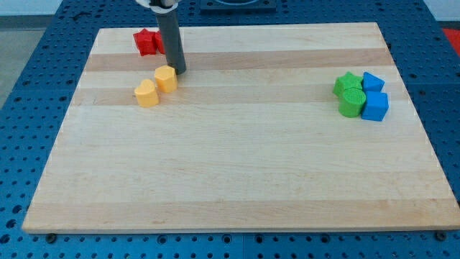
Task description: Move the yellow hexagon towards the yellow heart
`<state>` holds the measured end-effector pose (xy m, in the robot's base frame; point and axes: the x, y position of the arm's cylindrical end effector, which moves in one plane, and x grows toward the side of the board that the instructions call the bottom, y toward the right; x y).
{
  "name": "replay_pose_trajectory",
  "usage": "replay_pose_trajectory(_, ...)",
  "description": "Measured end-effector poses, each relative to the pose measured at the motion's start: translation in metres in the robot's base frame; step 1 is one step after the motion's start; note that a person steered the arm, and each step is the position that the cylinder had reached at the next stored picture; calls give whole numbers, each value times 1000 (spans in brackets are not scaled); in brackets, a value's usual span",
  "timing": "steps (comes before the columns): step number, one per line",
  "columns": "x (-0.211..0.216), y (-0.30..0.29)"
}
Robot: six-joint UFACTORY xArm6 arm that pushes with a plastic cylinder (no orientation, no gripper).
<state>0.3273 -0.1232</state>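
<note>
My tip [177,73] rests on the wooden board [237,173]; a bare rod, it holds nothing and sits just at the upper right of the yellow hexagon [166,78], touching or nearly so. The yellow heart [146,93] touches the hexagon's lower left. A red block [146,42] lies up-left of the tip. Far right cluster a green star [348,83], a green block [351,102] and two blue blocks [373,81] [375,106]. Blue pegboard [43,65] surrounds the board.

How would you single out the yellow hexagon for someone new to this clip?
Find the dark rod near the wooden board's top-left. My tip sits just right of the yellow hexagon. Its neighbour, the yellow heart, lies lower-left and has a lobed top, not flat facets.
</note>
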Motion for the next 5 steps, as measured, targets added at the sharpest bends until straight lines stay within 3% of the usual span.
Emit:
replay_pose_trajectory(3,18,-20)
replay_pose_trajectory(5,26,7)
